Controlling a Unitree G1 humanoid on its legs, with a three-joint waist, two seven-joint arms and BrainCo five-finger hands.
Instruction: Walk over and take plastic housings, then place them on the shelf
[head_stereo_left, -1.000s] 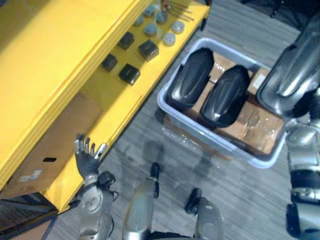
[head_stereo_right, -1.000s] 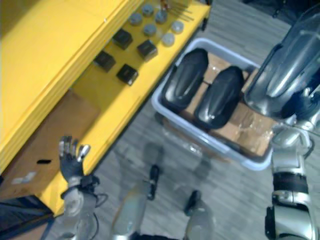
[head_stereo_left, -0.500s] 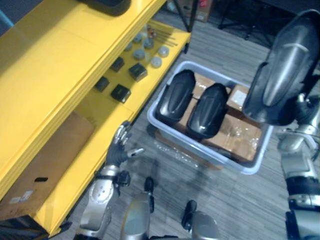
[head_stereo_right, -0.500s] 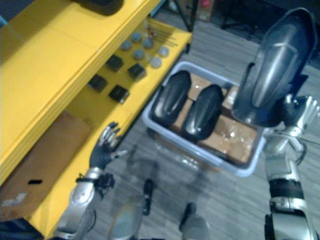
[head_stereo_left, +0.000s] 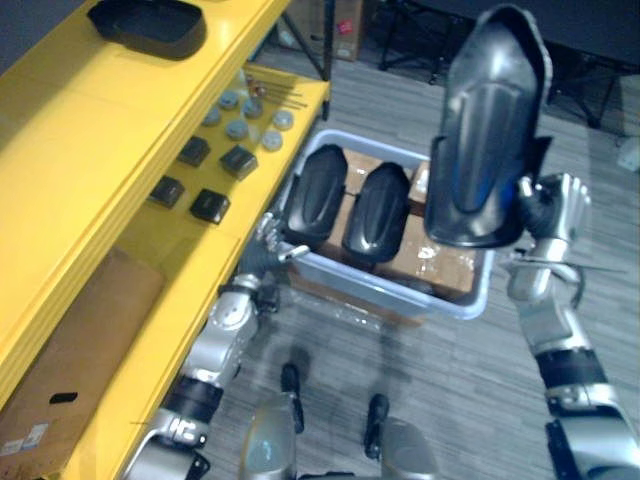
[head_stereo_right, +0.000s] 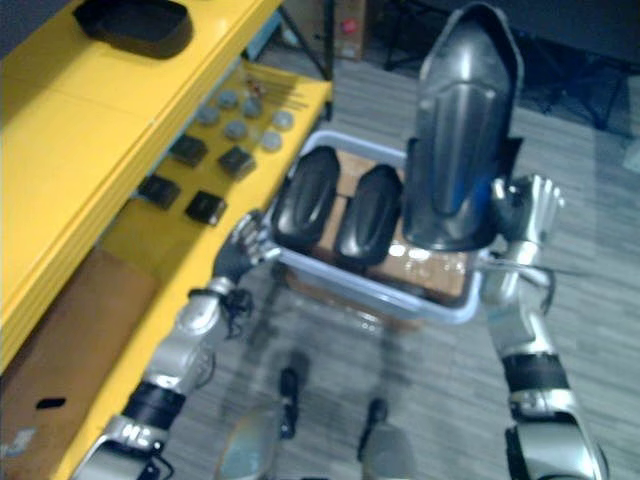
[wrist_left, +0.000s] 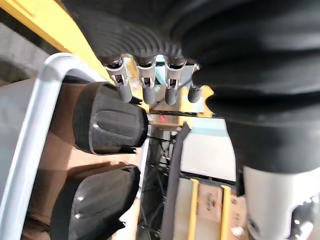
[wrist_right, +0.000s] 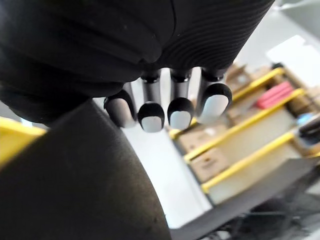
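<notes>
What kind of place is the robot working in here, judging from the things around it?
Most likely a workshop or a factory storeroom: a long yellow shelf carries small black blocks and grey discs, and a grey bin on the floor holds black plastic housings on cardboard.

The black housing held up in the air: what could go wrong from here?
The held housing stands tall, gripped only at its lower edge by the right hand, so it might tip or slip out. The left hand hovers by the grey bin's rim and could bump it. Swinging the housing to the yellow shelf could clip the shelf's edge.
</notes>
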